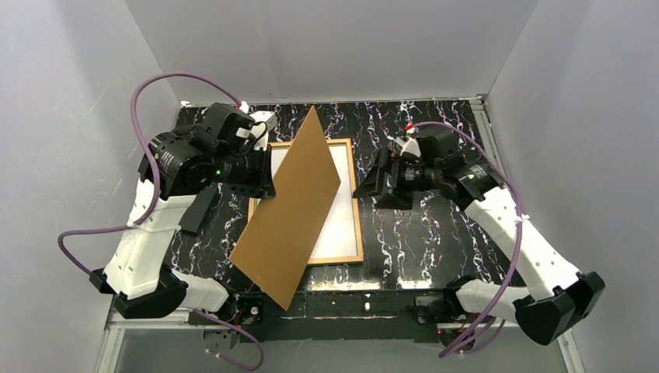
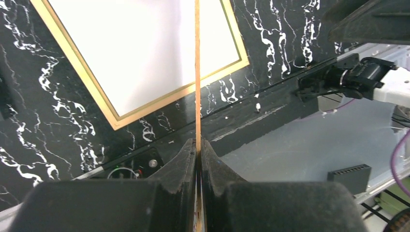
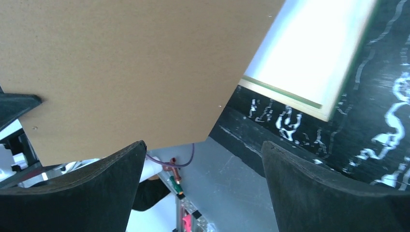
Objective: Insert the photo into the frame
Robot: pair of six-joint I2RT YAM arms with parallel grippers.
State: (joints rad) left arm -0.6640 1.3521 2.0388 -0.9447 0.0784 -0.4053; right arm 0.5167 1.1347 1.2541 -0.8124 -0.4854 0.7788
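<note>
Grey walls box in a black marbled table [image 1: 404,233]. Left of the frame [image 1: 359,225], the left gripper [image 2: 198,147] pinches a brown board [image 1: 287,210], tilted up on edge — it hides the frame's left side. The frame lies tan back up; the photo [image 1: 338,221] inside shows only plain white. Right of the frame, the right gripper [image 3: 203,150] stands spread, holding nothing.

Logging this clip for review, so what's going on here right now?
The left gripper is shut on the edge of the brown backing board, holding it tilted in the air over the frame. The frame lies flat on the black marbled table, tan back up, with what looks like the photo inside it, white side up. The right gripper hangs open just right of the frame, holding nothing.
</note>
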